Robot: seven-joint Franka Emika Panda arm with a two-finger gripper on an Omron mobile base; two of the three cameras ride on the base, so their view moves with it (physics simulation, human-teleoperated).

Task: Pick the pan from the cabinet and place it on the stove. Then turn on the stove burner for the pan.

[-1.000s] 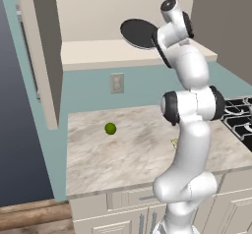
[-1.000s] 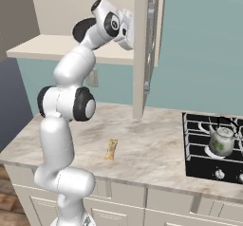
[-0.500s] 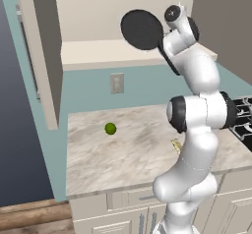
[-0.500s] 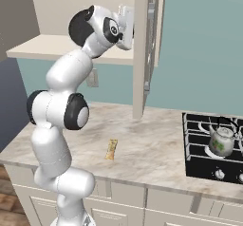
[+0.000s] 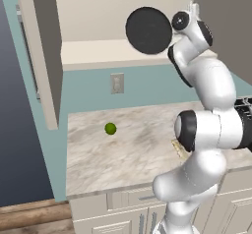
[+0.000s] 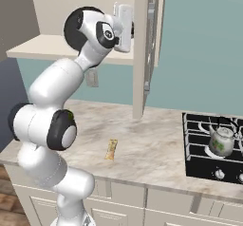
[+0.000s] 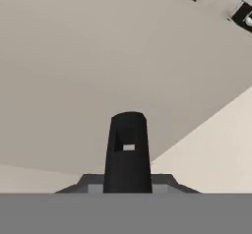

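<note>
- My gripper point(image 7: 128, 179) is up at the open cabinet point(image 5: 93, 46), and my jaws are clenched on the pan's handle, which stands as a dark stub between them in the hand view.
- The pan point(image 5: 148, 30) hangs in the air in front of the cabinet's open front, tipped on edge so its round dark face turns toward the left base camera.
- It touches neither the shelf point(image 5: 118, 53) nor the surface point(image 5: 128, 149) far below it.
- In the right base view the pan point(image 6: 71, 28) sits mostly behind my upper arm, with a dark arc of it showing at the arm's left.
- The cabinet's doors are swung open: the left door point(image 5: 42, 56) juts toward the left base camera, and the right door point(image 6: 144, 44) with its silver bar handle hangs edge-on in the right base view.
- The stove point(image 6: 209, 149) lies on the surface well off to my right, far from the pan.
- A small pale kettle point(image 6: 222, 140) stands on one of the stove's grates.
- A green lime point(image 5: 110, 128) rests on the marble surface below the cabinet.
- A small yellowish packet point(image 6: 111, 149) lies on the surface near my base.
</note>
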